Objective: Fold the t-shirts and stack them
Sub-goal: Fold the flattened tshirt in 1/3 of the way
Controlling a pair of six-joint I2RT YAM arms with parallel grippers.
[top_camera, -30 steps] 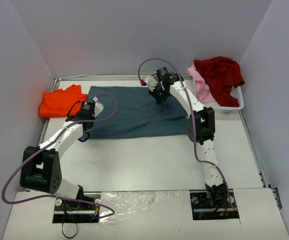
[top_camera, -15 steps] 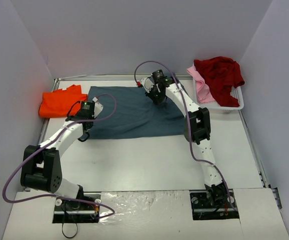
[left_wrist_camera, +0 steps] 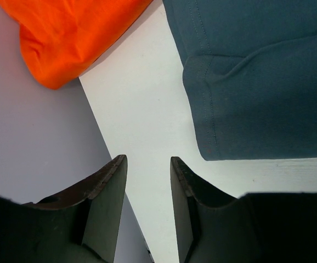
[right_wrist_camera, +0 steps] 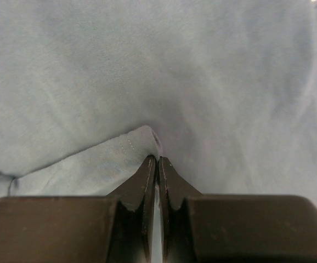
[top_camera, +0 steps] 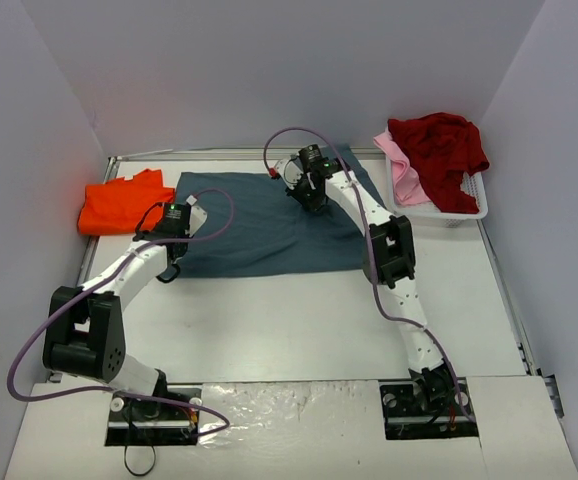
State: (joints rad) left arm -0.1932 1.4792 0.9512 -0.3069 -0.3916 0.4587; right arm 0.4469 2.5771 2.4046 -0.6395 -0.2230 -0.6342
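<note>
A slate blue-grey t-shirt (top_camera: 254, 230) lies spread across the far middle of the table. My right gripper (top_camera: 312, 197) hangs over its upper right part, shut on a hemmed edge of the cloth (right_wrist_camera: 123, 150), which lifts a fold toward the left. In the right wrist view the right gripper (right_wrist_camera: 157, 159) has its jaws pressed together with the hem between the tips. My left gripper (left_wrist_camera: 147, 164) stands open and holds nothing over bare table, just left of the shirt's corner (left_wrist_camera: 213, 148). In the top view the left gripper (top_camera: 169, 268) sits at the shirt's near left edge.
A bright orange t-shirt (top_camera: 119, 205) lies bunched at the far left by the wall, also seen as orange cloth (left_wrist_camera: 65, 33). At the far right, a white basket (top_camera: 472, 208) holds a dark red t-shirt (top_camera: 439, 145) and a pale pink t-shirt (top_camera: 399, 168).
My right gripper has moved left across the slate shirt, dragging the gripped edge with it. The left arm has stayed where it was.
</note>
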